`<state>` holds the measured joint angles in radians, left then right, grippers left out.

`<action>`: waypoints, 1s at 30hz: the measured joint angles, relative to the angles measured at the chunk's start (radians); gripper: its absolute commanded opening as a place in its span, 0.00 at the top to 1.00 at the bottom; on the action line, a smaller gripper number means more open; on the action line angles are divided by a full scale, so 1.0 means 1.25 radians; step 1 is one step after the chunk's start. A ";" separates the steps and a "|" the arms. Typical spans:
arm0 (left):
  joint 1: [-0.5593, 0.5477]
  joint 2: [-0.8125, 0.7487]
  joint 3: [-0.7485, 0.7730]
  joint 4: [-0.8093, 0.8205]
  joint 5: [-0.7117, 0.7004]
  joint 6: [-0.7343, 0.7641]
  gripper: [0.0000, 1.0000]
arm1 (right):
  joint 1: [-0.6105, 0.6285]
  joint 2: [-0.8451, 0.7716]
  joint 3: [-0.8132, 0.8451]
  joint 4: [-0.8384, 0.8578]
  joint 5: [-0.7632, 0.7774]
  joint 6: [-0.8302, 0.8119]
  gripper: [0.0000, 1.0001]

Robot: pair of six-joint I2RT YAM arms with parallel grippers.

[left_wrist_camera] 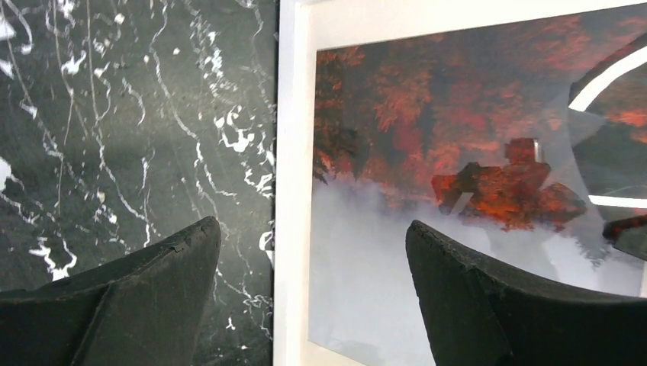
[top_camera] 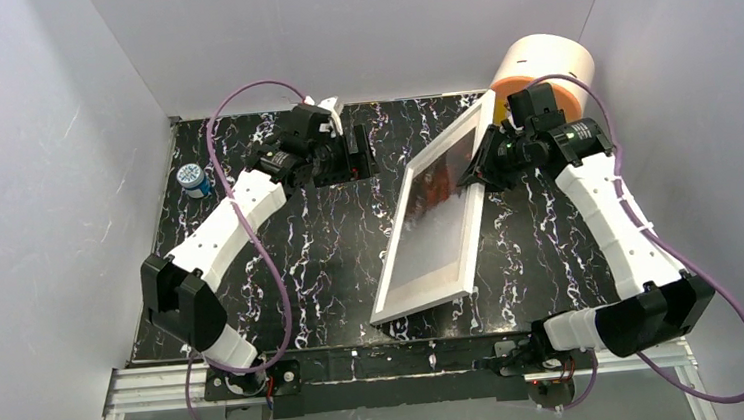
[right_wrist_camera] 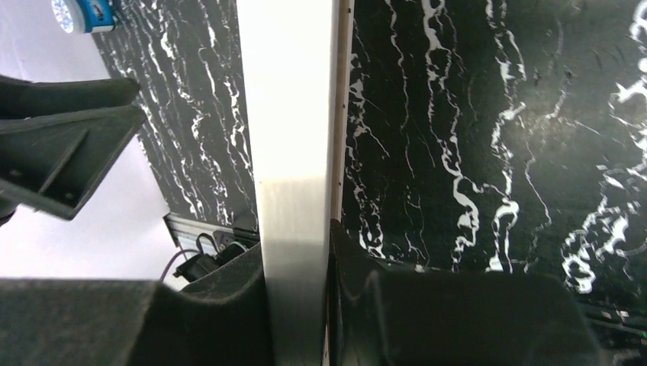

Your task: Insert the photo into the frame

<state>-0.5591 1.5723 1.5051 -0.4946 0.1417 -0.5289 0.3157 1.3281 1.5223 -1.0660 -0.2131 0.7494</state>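
The frame [top_camera: 423,298] has a narrow white rim and stands tilted in the middle of the black marble table, with its right long side lifted. The photo [top_camera: 438,210] of red-orange forest and grey mist shows behind the pane. My right gripper [top_camera: 485,166] is shut on the frame's right rim near its middle. The right wrist view shows the rim [right_wrist_camera: 294,114] edge-on between the closed fingers of the right gripper [right_wrist_camera: 299,236]. My left gripper [top_camera: 359,156] is open and empty, just left of the frame's far end. In its wrist view the left gripper [left_wrist_camera: 313,225] faces the rim [left_wrist_camera: 291,191] and the photo [left_wrist_camera: 397,114].
A white-and-orange drum [top_camera: 544,66] stands at the back right corner behind the right wrist. A small blue-and-white can [top_camera: 192,179] sits at the table's left edge, and it also shows in the right wrist view [right_wrist_camera: 84,14]. White walls close in three sides.
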 measured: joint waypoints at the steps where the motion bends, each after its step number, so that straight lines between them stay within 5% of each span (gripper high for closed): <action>1: 0.005 0.004 -0.009 0.000 -0.001 -0.002 0.12 | -0.009 -0.004 -0.022 0.022 -0.021 -0.006 0.71; 17: 0.204 0.019 -0.186 -0.047 -0.037 0.014 0.11 | -0.109 0.103 -0.280 0.433 -0.342 -0.110 0.57; 30: 0.249 0.221 -0.105 -0.025 -0.010 0.079 0.12 | -0.109 0.212 -0.327 0.544 -0.399 -0.186 0.42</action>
<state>-0.2474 1.8484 1.3739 -0.5262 0.1287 -0.4301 0.1791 1.5936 1.1133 -0.3855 -0.7113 0.5163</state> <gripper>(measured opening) 0.883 0.567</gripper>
